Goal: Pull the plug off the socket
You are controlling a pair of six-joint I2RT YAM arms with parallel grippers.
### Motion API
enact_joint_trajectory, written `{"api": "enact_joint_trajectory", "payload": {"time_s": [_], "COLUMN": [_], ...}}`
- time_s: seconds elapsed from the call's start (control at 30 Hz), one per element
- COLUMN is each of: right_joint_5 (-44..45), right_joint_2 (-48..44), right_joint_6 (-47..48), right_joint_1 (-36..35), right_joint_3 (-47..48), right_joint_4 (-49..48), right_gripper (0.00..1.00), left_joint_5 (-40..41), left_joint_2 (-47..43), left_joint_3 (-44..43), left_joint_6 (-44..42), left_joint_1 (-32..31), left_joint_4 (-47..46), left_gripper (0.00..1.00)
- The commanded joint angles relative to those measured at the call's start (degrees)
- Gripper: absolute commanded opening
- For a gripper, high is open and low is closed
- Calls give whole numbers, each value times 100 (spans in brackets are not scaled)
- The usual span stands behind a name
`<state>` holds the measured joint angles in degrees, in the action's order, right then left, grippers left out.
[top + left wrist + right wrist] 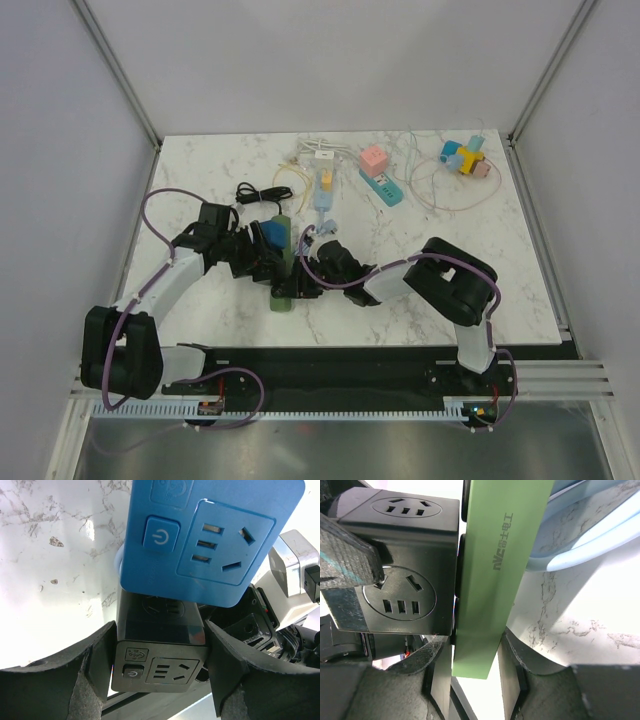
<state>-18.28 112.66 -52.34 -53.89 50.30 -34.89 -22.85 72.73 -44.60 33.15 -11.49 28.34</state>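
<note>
top: glossy green socket strip (pixel 282 298) mid marble table (pixel 520 250), both arms elbowed in | left wrist: left gripper (pixel 160 672) clamped on boxy black plug (pixel 160 625), smooth blue cube (pixel 210 535) just beyond | right wrist: right gripper (pixel 475 670) pinching socket strip end, plug seated against it

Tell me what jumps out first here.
Both arms meet mid-table. The left tool clamps a black cube adapter beside a blue cube adapter, and the right tool pinches the green power strip. A pink cube and teal strip sit at the far edge.
</note>
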Motion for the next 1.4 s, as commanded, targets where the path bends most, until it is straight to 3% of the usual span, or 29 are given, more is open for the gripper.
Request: {"api": "enact_joint_trajectory", "payload": {"time_s": [0.0,0.37,0.53,0.67,0.7,0.8,1.0,1.1,1.23,1.37], "right_joint_5": [510,-184,-404,-133,42,709,1459,1092,-286,-632], "right_joint_2": [36,239,160,37,-33,-148,-183,-253,-175,-69], "right_joint_6": [224,-1076,-1191,-841,-657,99,786,708,-100,-444], "right_joint_1": [-25,546,739,739,722,617,555,590,853,1012], "right_joint_3": [-73,-828,-900,-619,-496,-30,234,59,-530,-689], "right_joint_4": [483,-763,-976,-82,617,1727,2469,2103,943,335], "right_gripper": [0,0,0,0,0,0,0,0,0,0], "left_joint_5": [-1011,-1283,-575,894,1018,774,-333,-580,-369,-343], "left_joint_2": [-311,-1278,-1709,-1991,-1973,-1842,-1709,-1841,-1894,-1894], "left_joint_3": [-84,530,883,743,646,628,514,452,496,750], "left_joint_6": [237,104,403,448,438,578,1009,1036,782,860], "left_joint_1": [-82,-99,-126,-572,-600,-618,-513,-311,-240,-240], "left_joint_4": [-549,-1075,-1121,-340,-233,-206,-705,-952,-979,-1014], "left_gripper": [2,2,2,2,2,2,2,2,2,2]}}
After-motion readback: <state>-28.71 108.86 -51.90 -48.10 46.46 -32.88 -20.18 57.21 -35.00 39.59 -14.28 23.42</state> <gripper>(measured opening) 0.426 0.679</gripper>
